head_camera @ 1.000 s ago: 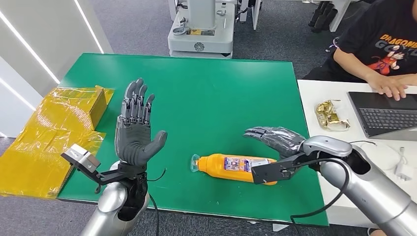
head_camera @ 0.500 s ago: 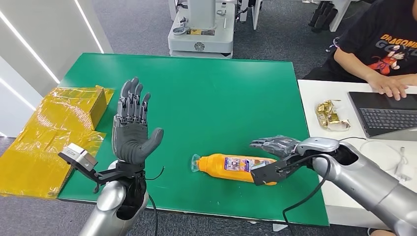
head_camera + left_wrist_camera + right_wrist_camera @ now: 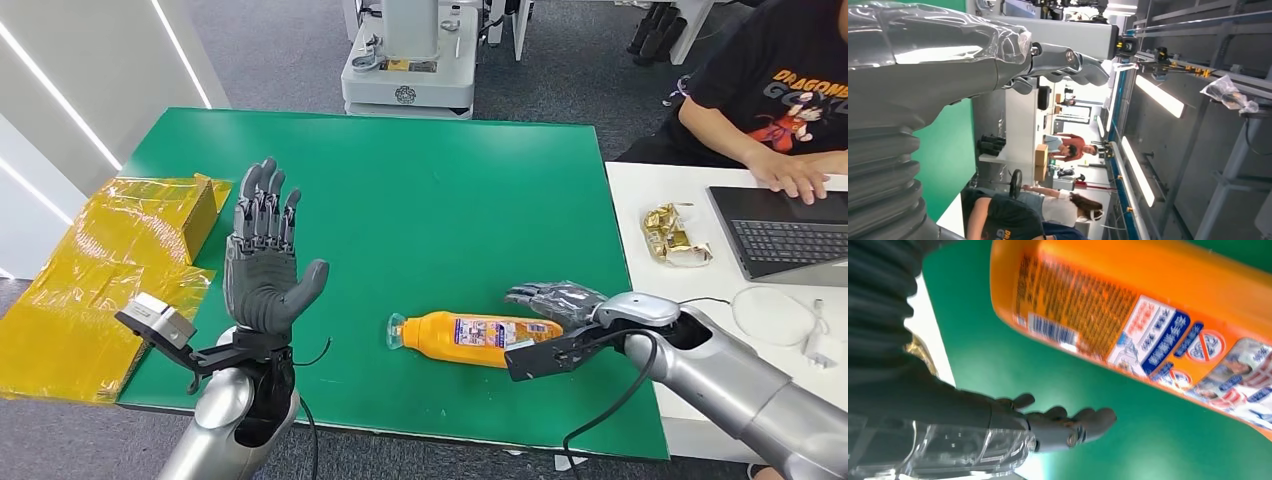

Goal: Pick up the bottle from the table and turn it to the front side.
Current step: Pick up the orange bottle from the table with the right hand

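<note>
since a second ago the right hand has sunk low behind the base of the orange plastic bottle lying on its side at about five o'clock on the green table. its fingers are spread, holding nothing and apparently not yet touching, so the grasp is still to come. the left hand is raised, open and empty at eight o'clock. the near table edge lies close at six; open room lies toward twelve.

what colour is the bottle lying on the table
Orange, with a white and blue label; the bottle shows best in the right wrist view.

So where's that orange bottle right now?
In the head view, the orange bottle lies on its side near the green table's front edge, just beside the right hand.
</note>
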Controlling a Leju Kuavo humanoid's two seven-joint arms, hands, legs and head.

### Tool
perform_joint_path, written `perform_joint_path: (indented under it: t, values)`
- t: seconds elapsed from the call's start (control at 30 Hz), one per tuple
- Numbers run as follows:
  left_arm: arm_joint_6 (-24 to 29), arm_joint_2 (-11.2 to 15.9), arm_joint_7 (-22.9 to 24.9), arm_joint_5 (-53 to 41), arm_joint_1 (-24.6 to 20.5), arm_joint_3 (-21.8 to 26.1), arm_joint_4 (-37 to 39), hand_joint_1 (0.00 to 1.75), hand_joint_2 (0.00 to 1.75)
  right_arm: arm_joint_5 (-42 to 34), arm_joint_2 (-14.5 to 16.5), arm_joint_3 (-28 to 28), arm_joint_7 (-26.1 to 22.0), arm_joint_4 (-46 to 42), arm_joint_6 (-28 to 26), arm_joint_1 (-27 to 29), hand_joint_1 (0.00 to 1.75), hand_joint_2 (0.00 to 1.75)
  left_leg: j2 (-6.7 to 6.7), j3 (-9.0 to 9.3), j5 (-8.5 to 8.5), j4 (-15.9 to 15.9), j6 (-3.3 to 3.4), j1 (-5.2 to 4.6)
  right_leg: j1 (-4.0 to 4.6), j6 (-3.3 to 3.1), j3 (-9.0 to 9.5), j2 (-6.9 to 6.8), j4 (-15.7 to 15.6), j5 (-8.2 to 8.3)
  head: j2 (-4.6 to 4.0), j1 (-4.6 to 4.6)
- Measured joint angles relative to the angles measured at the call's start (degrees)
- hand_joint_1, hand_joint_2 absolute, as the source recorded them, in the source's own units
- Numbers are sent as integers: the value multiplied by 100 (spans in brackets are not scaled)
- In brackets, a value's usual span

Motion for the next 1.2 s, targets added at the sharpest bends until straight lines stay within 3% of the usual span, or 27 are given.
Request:
perform_joint_path:
  t: [0.33, 0.57, 1.13, 1.2]
  values:
    - [54, 7, -14, -3, 44, 0, 0, 0, 175, 255, 163, -237, 10, 87, -904, 472, 0, 175, -2, -1, 0, 1, 0, 0, 0, 0, 0, -2, -1, 0, 0, 0]
    - [56, 4, -13, -3, 44, 0, 0, 0, 175, 200, 181, -529, 66, 73, -761, 761, 0, 175, -1, -1, 0, 3, 1, -1, 0, 0, 0, -1, -1, 0, 0, 0]
    - [56, 3, 16, 20, 43, 0, 0, 0, 175, 224, 181, -685, 63, 79, -695, 877, 0, 175, 0, -1, -1, 4, 1, -1, 0, 0, 0, 0, -1, 0, 0, 0]
    - [56, 3, 20, 33, 43, 0, 0, 0, 175, 246, 181, -688, 46, 91, -686, 916, 77, 175, 0, -1, -1, 4, 1, -1, 0, 0, 0, -1, -1, 0, 0, 0]
